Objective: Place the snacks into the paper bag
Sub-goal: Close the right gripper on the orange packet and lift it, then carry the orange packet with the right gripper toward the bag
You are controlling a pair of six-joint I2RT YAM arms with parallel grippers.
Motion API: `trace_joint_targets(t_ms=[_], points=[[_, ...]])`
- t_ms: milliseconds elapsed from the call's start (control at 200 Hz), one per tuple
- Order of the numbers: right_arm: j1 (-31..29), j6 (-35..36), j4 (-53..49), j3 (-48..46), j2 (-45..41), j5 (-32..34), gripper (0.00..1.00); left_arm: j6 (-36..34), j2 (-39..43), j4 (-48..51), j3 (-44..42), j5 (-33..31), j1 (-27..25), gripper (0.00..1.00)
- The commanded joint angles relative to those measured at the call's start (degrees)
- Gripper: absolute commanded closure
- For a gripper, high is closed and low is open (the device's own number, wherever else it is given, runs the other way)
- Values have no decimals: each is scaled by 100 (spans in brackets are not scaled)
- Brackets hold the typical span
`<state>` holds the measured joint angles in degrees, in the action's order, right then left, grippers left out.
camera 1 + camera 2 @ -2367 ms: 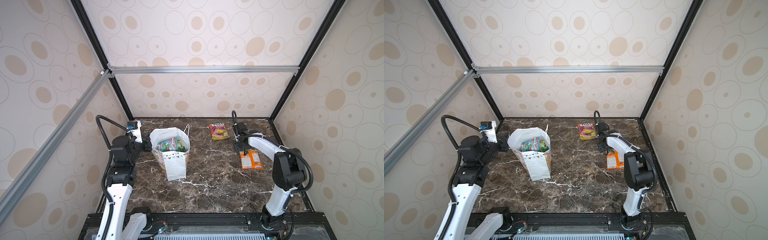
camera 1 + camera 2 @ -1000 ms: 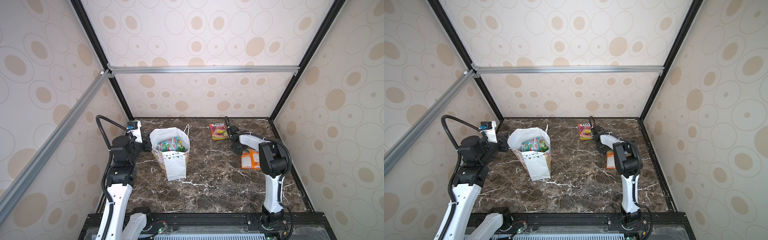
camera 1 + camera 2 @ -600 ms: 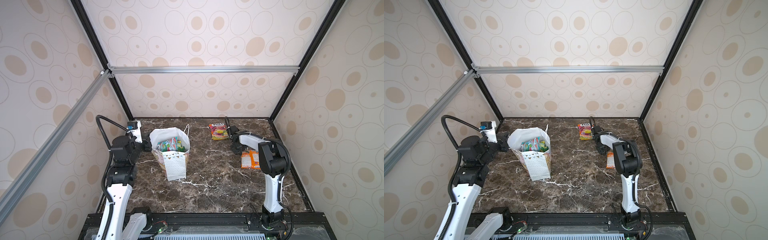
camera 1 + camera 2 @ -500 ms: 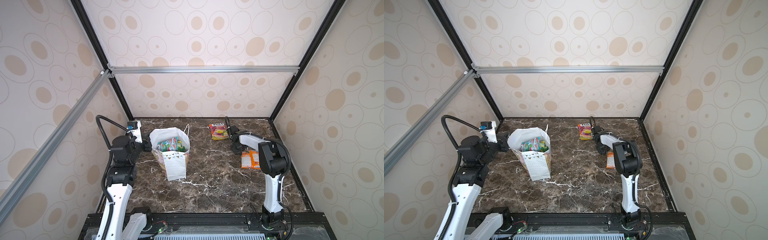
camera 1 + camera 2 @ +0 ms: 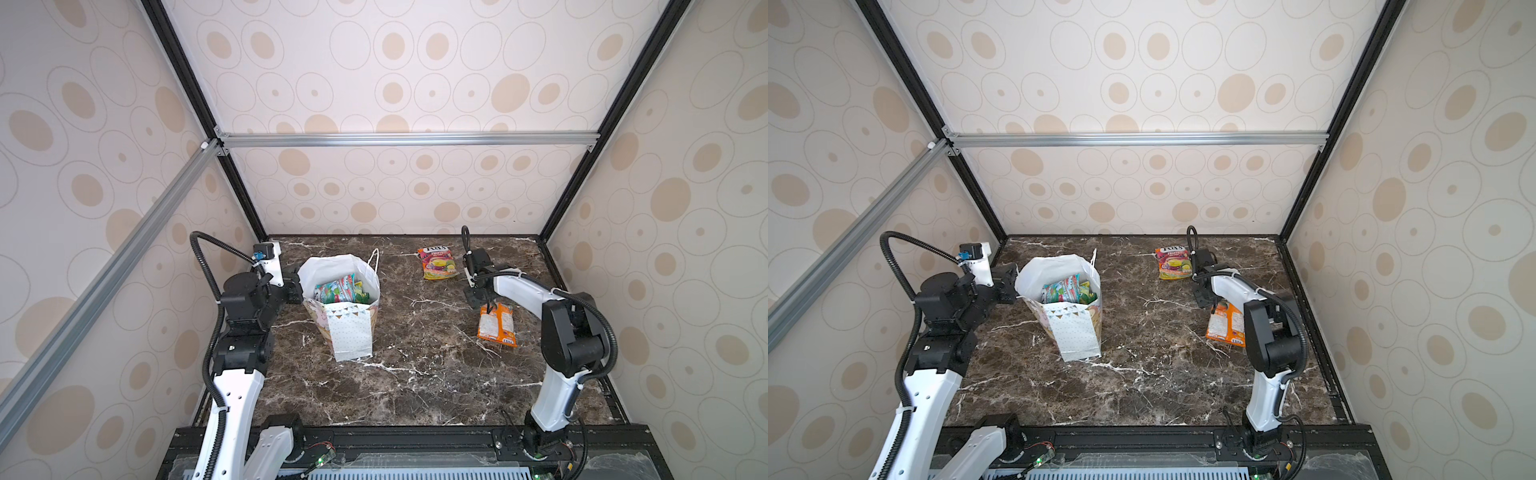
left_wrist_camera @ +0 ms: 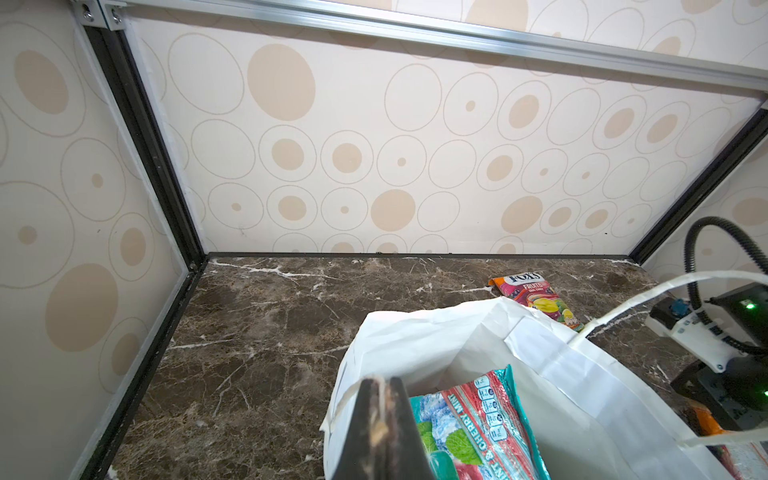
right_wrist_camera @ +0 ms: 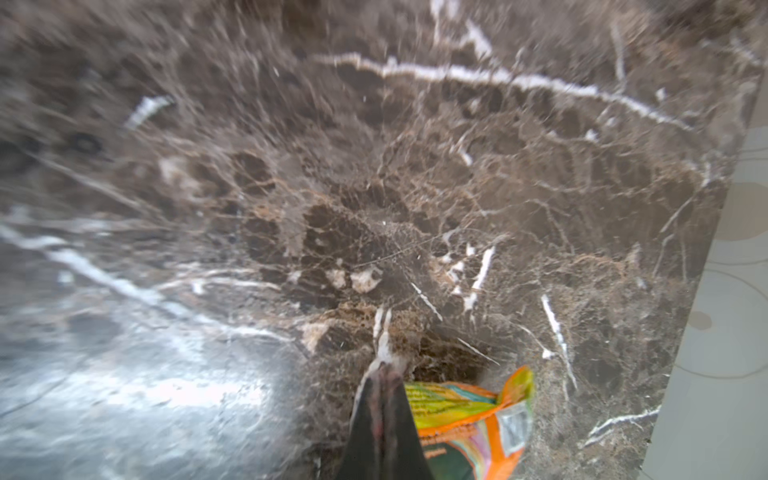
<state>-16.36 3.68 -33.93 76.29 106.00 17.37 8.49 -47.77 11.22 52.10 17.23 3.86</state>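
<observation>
Gripping by left gripper: jaws closed on the paper bag at its left rim.
At right gripper: jaws pressed together, touching the orange pouch; hold unclear.
Snacks: several inside the bag; fruit pouch near the back wall.
Open room: bare table between bag and pouches.

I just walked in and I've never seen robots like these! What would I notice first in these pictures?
Probably the white paper bag standing left of the middle of the dark marble table, with bright candy packets showing inside and its rim pinched by the left jaws. Next, the orange pouch on the right, one end pinched in the right jaws, and a colourful pouch lying alone near the back wall.
</observation>
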Motion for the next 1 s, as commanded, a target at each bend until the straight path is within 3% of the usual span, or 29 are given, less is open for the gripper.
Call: trace_joint_targets(t_ms=[0, 995], points=[[6, -105, 68, -90, -231, -253, 100, -102, 92, -88, 5, -44, 14, 100], [-43, -391, 634, -932, -2022, -578, 100, -71, 154, -137, 4, -26, 16, 100]])
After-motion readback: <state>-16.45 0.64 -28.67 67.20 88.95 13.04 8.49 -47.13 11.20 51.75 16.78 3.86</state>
